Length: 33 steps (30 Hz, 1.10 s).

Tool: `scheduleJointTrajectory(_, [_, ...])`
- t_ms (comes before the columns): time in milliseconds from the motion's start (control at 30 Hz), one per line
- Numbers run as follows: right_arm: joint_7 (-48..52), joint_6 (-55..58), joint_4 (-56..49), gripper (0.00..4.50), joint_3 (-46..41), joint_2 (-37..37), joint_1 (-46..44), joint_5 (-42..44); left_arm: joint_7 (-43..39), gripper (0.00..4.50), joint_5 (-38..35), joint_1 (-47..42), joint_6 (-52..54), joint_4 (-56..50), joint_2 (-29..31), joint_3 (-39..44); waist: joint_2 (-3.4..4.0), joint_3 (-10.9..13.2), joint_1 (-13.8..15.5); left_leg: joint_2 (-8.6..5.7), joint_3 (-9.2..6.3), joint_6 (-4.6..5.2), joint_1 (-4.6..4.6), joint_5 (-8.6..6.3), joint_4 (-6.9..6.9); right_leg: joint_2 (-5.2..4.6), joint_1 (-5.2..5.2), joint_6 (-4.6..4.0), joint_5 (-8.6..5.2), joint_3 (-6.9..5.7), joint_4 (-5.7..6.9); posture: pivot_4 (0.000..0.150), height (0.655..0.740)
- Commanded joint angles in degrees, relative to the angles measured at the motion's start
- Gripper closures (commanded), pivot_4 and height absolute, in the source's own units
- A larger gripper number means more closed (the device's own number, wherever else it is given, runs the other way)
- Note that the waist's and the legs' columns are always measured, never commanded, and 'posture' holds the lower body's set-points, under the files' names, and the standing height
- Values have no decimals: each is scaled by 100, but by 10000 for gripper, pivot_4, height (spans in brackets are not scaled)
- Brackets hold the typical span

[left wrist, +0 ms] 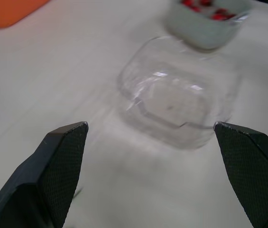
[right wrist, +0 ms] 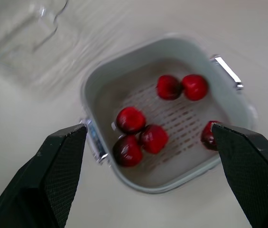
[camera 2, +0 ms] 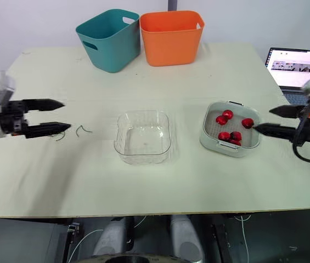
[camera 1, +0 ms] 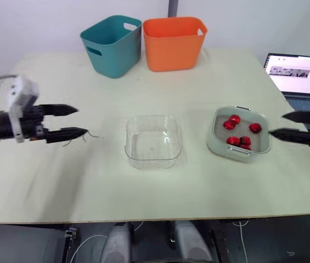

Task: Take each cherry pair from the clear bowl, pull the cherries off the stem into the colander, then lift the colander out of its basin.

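The clear bowl (camera 1: 153, 140) stands at mid-table with nothing in it. To its right is the pale green basin (camera 1: 239, 133) with the colander inside, holding several red cherries (right wrist: 131, 119). Bare stems (camera 2: 82, 130) lie on the table left of the bowl. My left gripper (camera 1: 78, 121) hovers open at the far left, its tips next to the stems, nothing held. My right gripper (camera 1: 276, 124) is open just right of the basin, its fingers pointing at it, also with nothing in it.
A teal bin (camera 1: 112, 44) and an orange bin (camera 1: 173, 41) stand side by side at the table's far edge. An open laptop (camera 1: 297, 73) sits off the right side, behind my right gripper.
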Motion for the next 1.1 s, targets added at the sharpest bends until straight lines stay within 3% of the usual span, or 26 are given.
scheduleJointTrajectory(33, [439,-425,-314,0,603,-271,-327,-196,-283,311,-262,-636,109,-491,-104,-449,0,0,-13,0,1,0,1,0,-1,0,-1,0,0,0,0,1500,7400])
scheduleJointTrajectory(333, [934,-1317,-345,0,1957,-43,-750,-1111,-702,311,-275,-1426,-88,-955,-640,-1261,0,0,-22,0,2,0,-1,0,3,2,-2,2,-1,1,2,1500,7400])
scheduleJointTrajectory(433, [929,-1602,-207,6090,2228,115,-872,-1454,-685,0,-171,-1456,-229,-1091,-842,-1426,2,1,-12,-1,2,0,-1,0,6,2,-1,2,-1,1,2,1500,7400])
scheduleJointTrajectory(600, [917,-1561,-242,22750,2336,215,-980,-1618,-577,0,-177,-1362,-215,-1153,-951,-1464,3,2,-12,-1,1,1,-4,1,5,3,-6,4,0,4,6,1500,7400])
scheduleJointTrajectory(1100, [906,-1698,-89,22750,2735,618,-1209,-2290,-219,0,-317,-1258,-41,-1274,-992,-1318,3,2,-1,-2,1,1,-2,1,8,2,1,4,0,4,7,1500,7400])
